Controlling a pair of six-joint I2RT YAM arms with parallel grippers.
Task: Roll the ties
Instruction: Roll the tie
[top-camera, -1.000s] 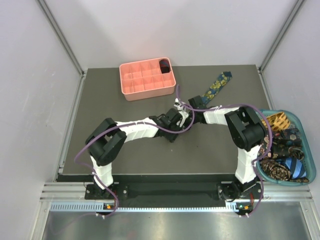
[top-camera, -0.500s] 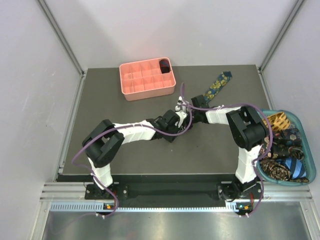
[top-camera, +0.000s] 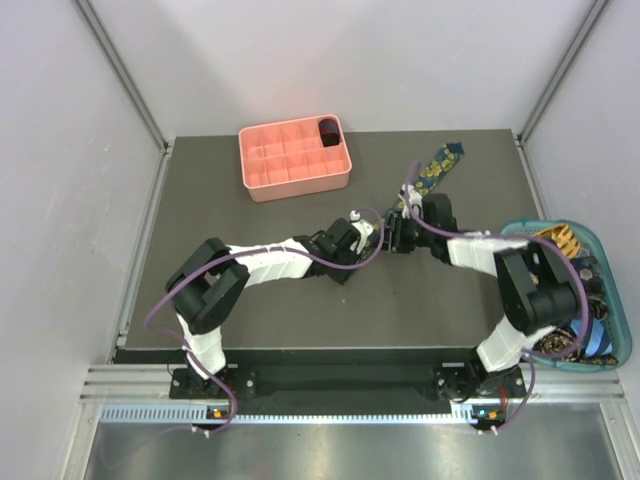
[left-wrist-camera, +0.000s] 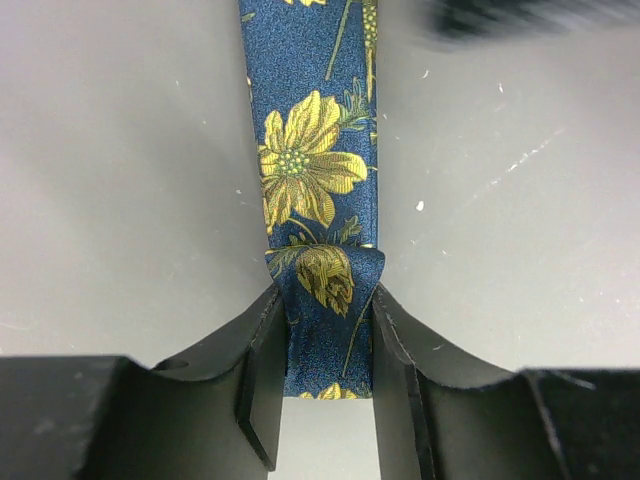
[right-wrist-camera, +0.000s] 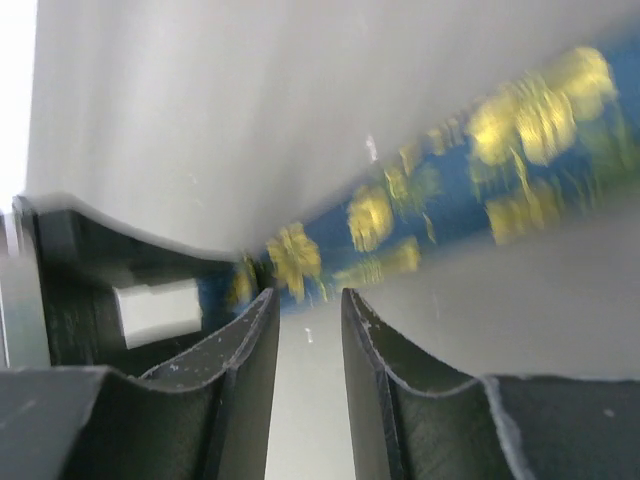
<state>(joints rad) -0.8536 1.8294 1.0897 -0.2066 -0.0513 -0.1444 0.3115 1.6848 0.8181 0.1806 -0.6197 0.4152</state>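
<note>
The left gripper is pinching the folded end of the navy floral tie on the surface; the right gripper is hanging slightly parted, empty.

Navy tie with yellow flowers lies flat and diagonal on the mat, pointed end far right, near end folded over once. Maroon coil sits in the tray's far-right cell. Gold-striped tie and blue-striped tie are heaped in the basket.

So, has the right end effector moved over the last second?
Yes. The right end effector has shifted right, away from the pink grid tray, toward the teal basket.
</note>
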